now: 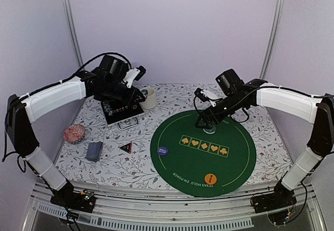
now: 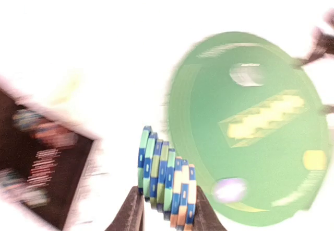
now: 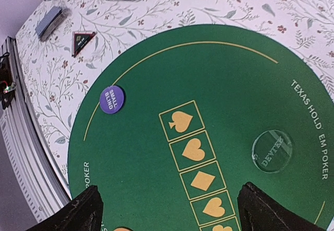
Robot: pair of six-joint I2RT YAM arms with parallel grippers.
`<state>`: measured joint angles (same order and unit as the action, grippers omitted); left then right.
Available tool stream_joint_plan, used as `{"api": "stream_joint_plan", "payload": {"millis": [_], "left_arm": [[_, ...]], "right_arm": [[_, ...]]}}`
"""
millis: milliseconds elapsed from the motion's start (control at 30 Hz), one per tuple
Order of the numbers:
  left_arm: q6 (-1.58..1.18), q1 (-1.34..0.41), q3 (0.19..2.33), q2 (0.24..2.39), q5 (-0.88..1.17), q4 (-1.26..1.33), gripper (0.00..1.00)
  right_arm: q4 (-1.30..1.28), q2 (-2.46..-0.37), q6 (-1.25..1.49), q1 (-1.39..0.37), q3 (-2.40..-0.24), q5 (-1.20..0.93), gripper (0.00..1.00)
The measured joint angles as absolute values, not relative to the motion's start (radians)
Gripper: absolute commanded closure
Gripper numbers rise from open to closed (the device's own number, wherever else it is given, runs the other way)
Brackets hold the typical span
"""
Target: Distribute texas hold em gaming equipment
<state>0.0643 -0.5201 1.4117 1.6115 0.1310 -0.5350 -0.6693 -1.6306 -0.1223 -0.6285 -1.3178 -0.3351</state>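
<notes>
My left gripper [image 2: 167, 212] is shut on a stack of blue-green and blue-white poker chips [image 2: 166, 176], held edge-on; this view is blurred. In the top view it [image 1: 130, 96] hangs over the black case [image 1: 121, 113]. My right gripper [image 3: 172, 212] is open and empty above the green mat [image 3: 209, 74], close to the clear dealer disc [image 3: 272, 151]; the top view shows it [image 1: 206, 120] at the mat's far edge. A purple small-blind disc [image 1: 163, 151] and an orange disc [image 1: 210, 178] lie on the mat. The triangular token [image 1: 125, 147], card deck [image 1: 94, 150] and dark red chips [image 1: 74, 133] lie left of the mat.
The cream mug [image 1: 148, 97] stands just right of the case, near my left gripper. The round mat [image 1: 229, 163] fills the table's right half. The table's front edge has a metal rail [image 1: 156, 210]. Walls close in the back and sides.
</notes>
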Motion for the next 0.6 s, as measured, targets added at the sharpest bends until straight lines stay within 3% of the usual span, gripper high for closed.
{"api": "stream_joint_plan", "payload": {"millis": [433,600], "left_arm": [[-0.285,-0.749,1.261,1.782,0.564,-0.341,1.0],[-0.3,-0.801,1.253,1.853,0.647,-0.324,1.0]], "right_arm": [[-0.621,-1.514,0.031,-0.802,-1.193,-0.224,0.11],[-0.592,-1.512,0.093,-0.918,-1.105,-0.184,0.17]]}}
